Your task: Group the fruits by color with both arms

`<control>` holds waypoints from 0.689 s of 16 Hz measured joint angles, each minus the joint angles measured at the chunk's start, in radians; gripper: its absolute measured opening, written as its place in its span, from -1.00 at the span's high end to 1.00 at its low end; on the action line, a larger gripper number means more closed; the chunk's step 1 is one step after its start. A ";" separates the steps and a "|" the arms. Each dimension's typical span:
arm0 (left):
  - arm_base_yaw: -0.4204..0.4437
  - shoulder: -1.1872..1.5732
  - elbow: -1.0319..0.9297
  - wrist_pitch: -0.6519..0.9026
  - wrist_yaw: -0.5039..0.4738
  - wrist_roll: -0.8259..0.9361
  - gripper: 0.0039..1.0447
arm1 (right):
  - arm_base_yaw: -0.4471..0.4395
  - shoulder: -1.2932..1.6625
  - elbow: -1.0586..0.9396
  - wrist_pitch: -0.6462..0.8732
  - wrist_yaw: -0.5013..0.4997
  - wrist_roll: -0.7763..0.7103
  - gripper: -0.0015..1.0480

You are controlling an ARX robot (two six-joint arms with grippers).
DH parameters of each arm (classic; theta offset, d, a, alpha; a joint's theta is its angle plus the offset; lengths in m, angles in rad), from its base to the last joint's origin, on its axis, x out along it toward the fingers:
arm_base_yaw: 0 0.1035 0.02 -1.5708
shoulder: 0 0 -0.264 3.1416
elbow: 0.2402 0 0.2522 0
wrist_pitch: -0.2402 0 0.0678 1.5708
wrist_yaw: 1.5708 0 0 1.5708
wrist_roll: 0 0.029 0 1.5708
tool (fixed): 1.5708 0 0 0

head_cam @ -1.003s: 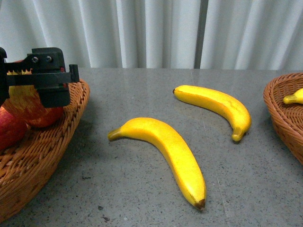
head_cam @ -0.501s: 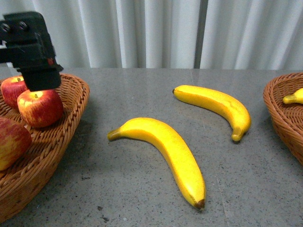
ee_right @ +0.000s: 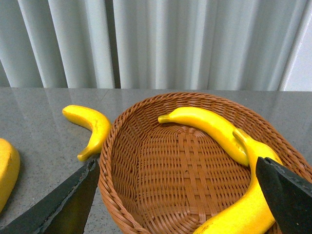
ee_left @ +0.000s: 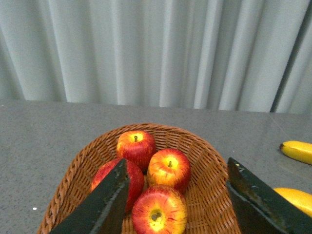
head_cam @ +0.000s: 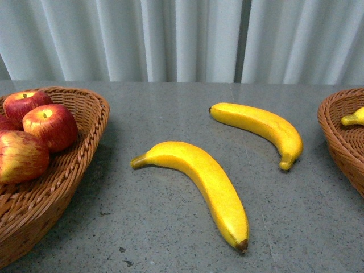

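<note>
Several red apples (ee_left: 169, 168) lie in the left wicker basket (ee_left: 204, 161); the front view shows them too (head_cam: 51, 126). My left gripper (ee_left: 178, 204) hangs open above them, holding nothing. Two yellow bananas rest on the grey table between the baskets, one near (head_cam: 199, 182) and one farther back (head_cam: 261, 128). Over the right wicker basket (ee_right: 146, 161) my right gripper (ee_right: 175, 204) stands open and empty. That basket holds two bananas (ee_right: 209, 124) (ee_right: 248, 204). Neither arm shows in the front view.
The left basket (head_cam: 91, 131) and the right basket (head_cam: 335, 131) sit at opposite edges of the grey table (head_cam: 170, 108). White curtains (head_cam: 182, 40) hang behind the table's far edge.
The left gripper, low over the left basket's apples a second ago, rose and left the front view. An apple it was around now lies in the basket. The bananas have not moved.
</note>
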 joint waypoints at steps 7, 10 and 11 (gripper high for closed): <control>0.131 -0.173 -0.145 -0.034 0.154 0.000 0.98 | 0.000 0.000 0.000 0.000 0.000 0.000 -0.87; 0.135 -0.242 -0.180 -0.068 0.154 0.000 0.98 | 0.000 0.000 0.000 0.000 0.000 0.000 -0.87; 0.135 -0.264 -0.188 -0.079 0.154 0.000 0.98 | 0.000 0.000 0.000 0.000 0.000 0.000 -0.87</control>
